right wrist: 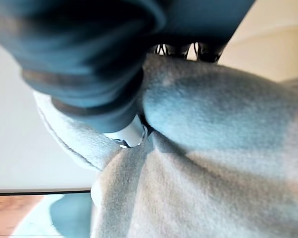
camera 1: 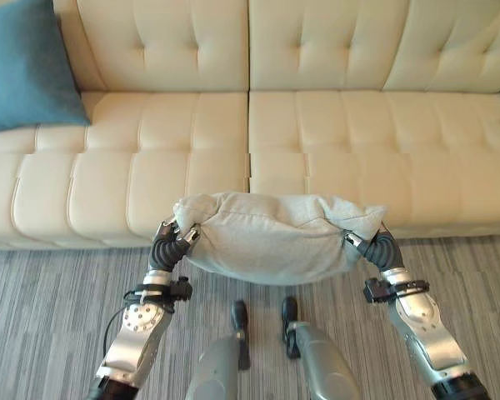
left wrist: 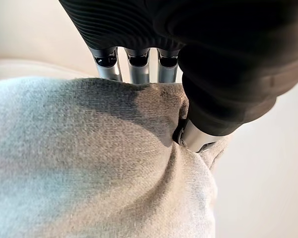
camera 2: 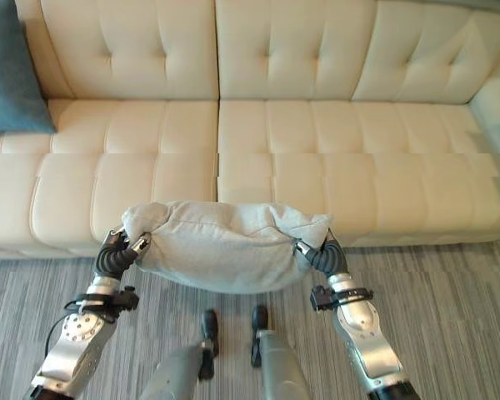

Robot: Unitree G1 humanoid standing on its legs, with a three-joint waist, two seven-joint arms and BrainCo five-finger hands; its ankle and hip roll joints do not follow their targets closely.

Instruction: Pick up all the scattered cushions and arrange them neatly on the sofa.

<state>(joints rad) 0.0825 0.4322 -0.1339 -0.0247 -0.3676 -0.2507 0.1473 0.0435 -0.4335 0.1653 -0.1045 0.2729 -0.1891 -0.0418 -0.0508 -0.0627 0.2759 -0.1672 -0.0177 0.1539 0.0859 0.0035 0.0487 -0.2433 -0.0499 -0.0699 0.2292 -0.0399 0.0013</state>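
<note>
Left eye view: a pale grey cushion point(camera 1: 275, 237) hangs in the air between the two hands, lifted off the floor and held just in front of the sofa's front edge, at about 6 o'clock from the seam where the two seat sections meet. The left hand point(camera 1: 173, 240) grips its 9 o'clock end and the right hand point(camera 1: 368, 244) its 3 o'clock end — the fabric bunches into folds at both grips and the middle sags a little. In the left wrist view the fingers point(left wrist: 134, 69) reach over the top of the cushion while the thumb presses into the cloth from the near side, pinching a fold. The right wrist view shows the same clamp, thumb dug into a crease of grey fabric.

Beyond the cushion stands the cream tufted sofa point(camera 1: 333, 142), its seat bare across the middle and 3 o'clock side. A teal cushion point(camera 1: 25, 67) leans upright against the backrest at the sofa's 10 o'clock corner. Grey striped carpet point(camera 1: 42, 317) covers the floor.
</note>
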